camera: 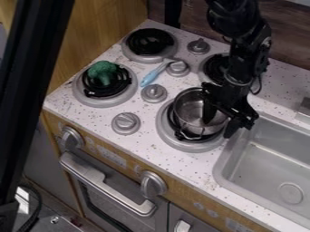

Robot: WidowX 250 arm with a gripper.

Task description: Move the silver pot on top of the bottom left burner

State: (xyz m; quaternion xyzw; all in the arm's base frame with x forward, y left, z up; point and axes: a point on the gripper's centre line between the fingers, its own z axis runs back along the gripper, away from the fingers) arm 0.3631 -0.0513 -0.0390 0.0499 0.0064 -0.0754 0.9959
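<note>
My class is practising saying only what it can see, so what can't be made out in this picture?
All in the camera view:
- Pot: part of its right rim, hidden by the gripper.
- Back right burner: right part, behind the arm.
- Arm: upper part, cut off by the top edge.
- Sink: right part, cut off by the right edge.

From where I stand: single fixed camera, above and in front of the stovetop (pixel 145 142), angled steeply down toward the wooden back wall (pixel 284 43). Close range; stovetop mid-frame, sink (pixel 260 163) cropped at right edge, oven door (pixel 112 209) lower left.
</note>
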